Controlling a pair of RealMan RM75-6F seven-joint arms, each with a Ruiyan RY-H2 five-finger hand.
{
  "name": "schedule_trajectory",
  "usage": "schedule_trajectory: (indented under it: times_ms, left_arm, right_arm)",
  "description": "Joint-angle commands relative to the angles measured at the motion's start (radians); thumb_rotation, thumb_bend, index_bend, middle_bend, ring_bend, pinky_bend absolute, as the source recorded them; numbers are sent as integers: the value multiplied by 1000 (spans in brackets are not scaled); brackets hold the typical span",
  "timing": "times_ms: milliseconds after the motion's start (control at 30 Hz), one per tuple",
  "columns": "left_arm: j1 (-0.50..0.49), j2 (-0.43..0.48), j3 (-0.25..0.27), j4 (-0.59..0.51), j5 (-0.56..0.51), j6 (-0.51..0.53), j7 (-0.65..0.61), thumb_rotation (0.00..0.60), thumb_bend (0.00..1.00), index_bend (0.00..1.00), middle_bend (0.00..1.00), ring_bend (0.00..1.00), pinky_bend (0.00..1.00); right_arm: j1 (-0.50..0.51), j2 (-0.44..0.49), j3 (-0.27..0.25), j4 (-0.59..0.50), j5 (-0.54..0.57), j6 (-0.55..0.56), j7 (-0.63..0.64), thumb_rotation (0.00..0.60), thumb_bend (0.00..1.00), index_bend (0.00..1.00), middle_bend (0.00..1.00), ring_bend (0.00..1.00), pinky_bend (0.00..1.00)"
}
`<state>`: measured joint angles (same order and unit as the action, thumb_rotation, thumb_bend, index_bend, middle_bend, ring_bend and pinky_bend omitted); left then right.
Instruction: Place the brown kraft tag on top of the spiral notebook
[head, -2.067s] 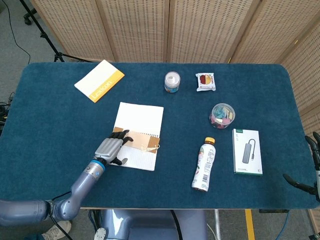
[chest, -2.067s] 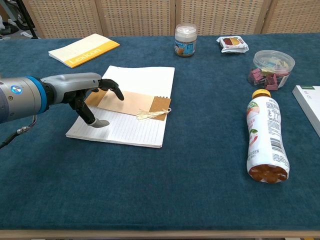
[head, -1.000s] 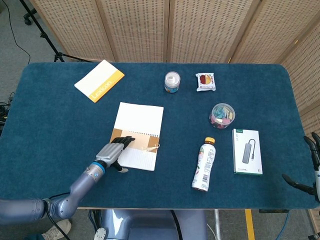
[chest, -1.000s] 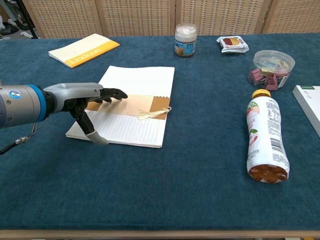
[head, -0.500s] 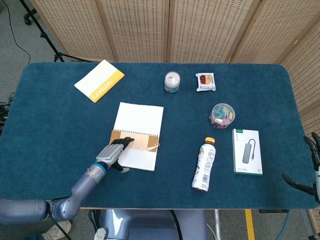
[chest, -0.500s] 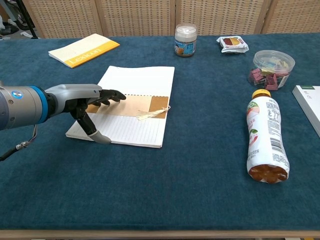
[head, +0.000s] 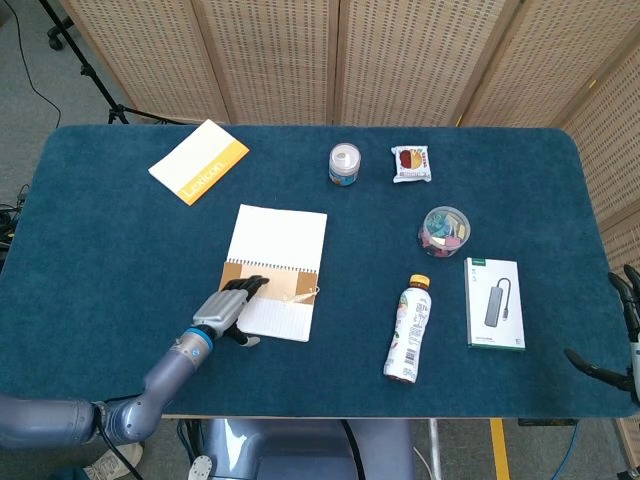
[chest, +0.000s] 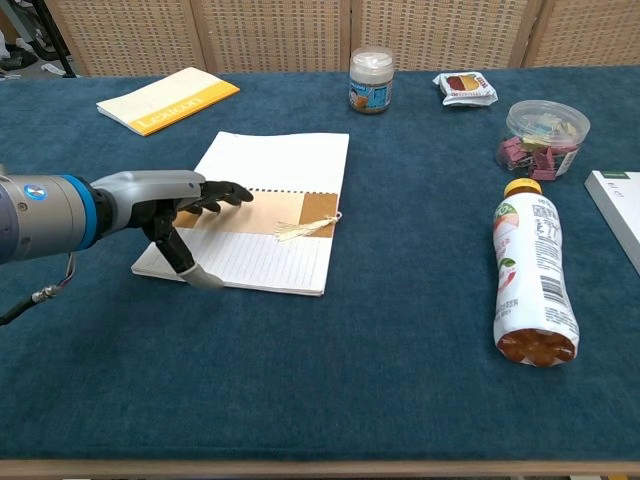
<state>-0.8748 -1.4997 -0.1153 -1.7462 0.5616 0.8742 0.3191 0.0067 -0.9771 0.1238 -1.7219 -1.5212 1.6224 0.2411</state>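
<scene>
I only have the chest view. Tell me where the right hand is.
Observer: The head view shows the right hand beyond the table's right edge, near the front corner, holding nothing.
Operator: Describe the white box; mine crops it.
Observer: The white box lies flat, right of the lying bottle and apart from it.
Operator: Report the tag's left end.
Observer: The brown kraft tag reaches about the spiral notebook's left edge; the left hand has its fingers over that end.

Brown kraft tag (chest: 268, 212) with twine, flat across open white spiral notebook (chest: 262, 180)
</scene>
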Motion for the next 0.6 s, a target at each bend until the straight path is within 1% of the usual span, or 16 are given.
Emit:
schedule_trajectory:
  times_ms: [33,267,600]
  left_arm:
    - [-4,-1,1,-3,-5,-1,2,600,205,0,0,0,0]
    - [-11,-3,4,-10,-15,18,16,600,206,0,0,0,0]
    - [-22,4,17,-19,-40,17,37,600,206,0,0,0,0]
  right_arm:
    - [0,0,0,0,1,0,1,600,28,0,0,0,0]
    - [0,2,0,0,1,-1,4,600,28,0,0,0,0]
    - [-2,3,0,-1,0,2,4,600,28,0,0,0,0]
